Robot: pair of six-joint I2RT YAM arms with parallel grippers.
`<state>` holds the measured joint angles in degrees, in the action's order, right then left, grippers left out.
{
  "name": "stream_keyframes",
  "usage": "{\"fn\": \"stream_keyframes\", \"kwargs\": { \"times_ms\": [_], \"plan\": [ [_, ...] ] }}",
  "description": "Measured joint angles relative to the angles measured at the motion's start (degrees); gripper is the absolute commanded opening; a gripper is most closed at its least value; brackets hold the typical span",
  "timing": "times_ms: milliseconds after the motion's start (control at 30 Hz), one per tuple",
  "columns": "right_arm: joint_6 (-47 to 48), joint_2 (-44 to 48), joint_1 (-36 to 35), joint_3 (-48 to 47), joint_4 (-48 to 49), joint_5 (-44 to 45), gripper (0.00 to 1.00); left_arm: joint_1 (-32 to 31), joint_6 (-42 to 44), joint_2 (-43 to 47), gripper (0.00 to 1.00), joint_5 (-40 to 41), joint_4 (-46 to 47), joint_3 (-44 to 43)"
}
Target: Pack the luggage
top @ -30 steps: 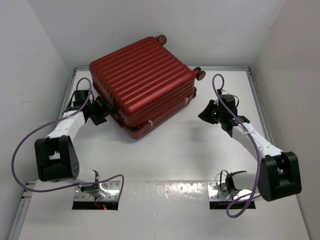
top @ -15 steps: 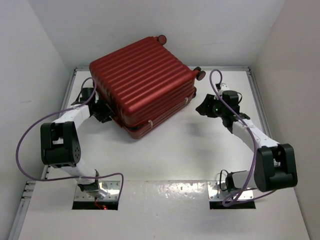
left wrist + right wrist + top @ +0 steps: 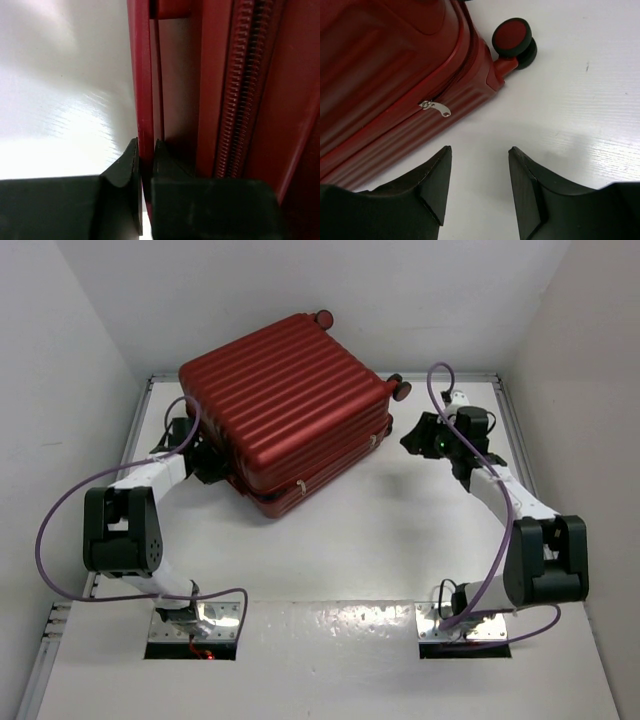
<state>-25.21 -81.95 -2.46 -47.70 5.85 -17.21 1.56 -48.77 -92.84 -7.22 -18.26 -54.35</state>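
The closed suitcase lies flat at the far left of the table, with open room to its right. The left gripper pinches its thin carry handle. The right gripper hangs released near the zipper edge.

Luggage: dark red hard shell, ribbed. Closed, shell halves together, lying flat on one broad side, turned diagonally at the far left of the worktop. Wheels face far right; metal zip pull lies at the side seam
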Motion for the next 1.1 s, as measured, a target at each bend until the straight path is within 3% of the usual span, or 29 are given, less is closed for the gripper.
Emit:
{"fn": "stream_keyframes", "kwargs": {
  "times_ms": [100,233,433,567,800,1100],
  "plan": [
    [1.97,1.16,0.02,1.29,0.61,-1.88,0.50,-0.04,1.95,-0.13,0.00,0.13,-1.03,-0.90],
    [5.64,4.83,-0.76,6.19,3.80,-5.51,0.50,-1.60,7.91,-2.08,0.00,2.73,-9.16,-7.52],
    [11.15,5.64,-6.58,13.03,11.54,-8.13,0.47,-1.81,12.04,-3.93,0.00,3.23,-13.66,-10.84],
    [13.51,-0.11,-9.38,13.88,19.69,-8.96,0.45,-1.36,14.05,-4.04,0.00,2.27,-14.23,-11.10],
    [12.96,-13.18,-6.60,9.35,26.84,-10.25,0.45,1.49,20.20,-5.88,0.00,-2.78,-16.68,-13.35],
    [10.19,-17.44,-4.87,5.75,28.85,-15.69,0.46,5.57,30.47,-9.75,0.00,-8.00,-19.96,-17.86]
  ]
}}
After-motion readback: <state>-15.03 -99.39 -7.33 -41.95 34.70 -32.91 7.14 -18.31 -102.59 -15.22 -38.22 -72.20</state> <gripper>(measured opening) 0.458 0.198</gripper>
